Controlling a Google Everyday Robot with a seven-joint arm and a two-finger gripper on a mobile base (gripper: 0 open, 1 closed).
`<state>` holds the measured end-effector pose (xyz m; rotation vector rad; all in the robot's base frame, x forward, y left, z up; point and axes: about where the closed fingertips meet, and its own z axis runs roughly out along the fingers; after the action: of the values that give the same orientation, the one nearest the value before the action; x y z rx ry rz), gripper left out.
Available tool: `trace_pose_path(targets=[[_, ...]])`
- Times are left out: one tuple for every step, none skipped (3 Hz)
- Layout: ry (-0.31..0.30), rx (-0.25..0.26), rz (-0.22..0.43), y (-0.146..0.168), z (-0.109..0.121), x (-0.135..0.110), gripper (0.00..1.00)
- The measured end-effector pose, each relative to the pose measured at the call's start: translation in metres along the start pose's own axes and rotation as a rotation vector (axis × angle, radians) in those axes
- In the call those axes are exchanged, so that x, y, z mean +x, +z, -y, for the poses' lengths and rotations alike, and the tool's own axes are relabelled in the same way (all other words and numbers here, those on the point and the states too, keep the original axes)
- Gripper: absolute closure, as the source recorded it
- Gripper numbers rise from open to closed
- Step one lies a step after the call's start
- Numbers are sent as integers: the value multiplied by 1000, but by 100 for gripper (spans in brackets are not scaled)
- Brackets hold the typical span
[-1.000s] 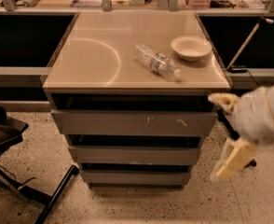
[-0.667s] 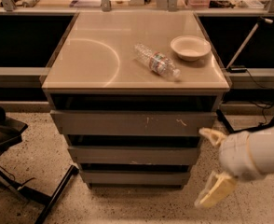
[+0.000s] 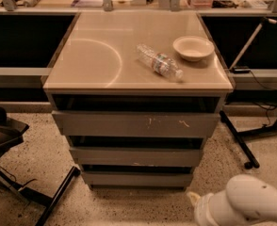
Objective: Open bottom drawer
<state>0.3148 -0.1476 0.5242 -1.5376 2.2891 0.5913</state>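
The bottom drawer [image 3: 137,178] is the lowest and narrowest of three flat grey fronts on the cabinet, plain and without a handle, and it sits flush in line with the fronts above. My gripper [image 3: 196,202] is low at the bottom right of the camera view, just right of and below the bottom drawer's right corner, apart from it. Only its pale tip shows ahead of the white rounded arm [image 3: 251,204]; the rest is cut off by the frame edge.
The middle front [image 3: 137,156] and the scratched top front [image 3: 136,124] are above it. A plastic bottle [image 3: 159,62] lies on the cabinet top beside a white bowl [image 3: 193,47]. A black chair base [image 3: 20,173] is at left; a black stand leg [image 3: 237,140] at right.
My arm and gripper have dropped from beside the top and middle drawers down to floor level at the lower right. The drawers have not moved.
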Motion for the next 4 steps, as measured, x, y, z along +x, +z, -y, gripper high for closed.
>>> trace_pose_path(targets=[[-29, -23, -73, 38, -9, 12, 0], [-33, -20, -71, 37, -7, 10, 0], [-3, 44, 2, 49, 14, 17, 0], [48, 234, 177, 62, 74, 27, 0]])
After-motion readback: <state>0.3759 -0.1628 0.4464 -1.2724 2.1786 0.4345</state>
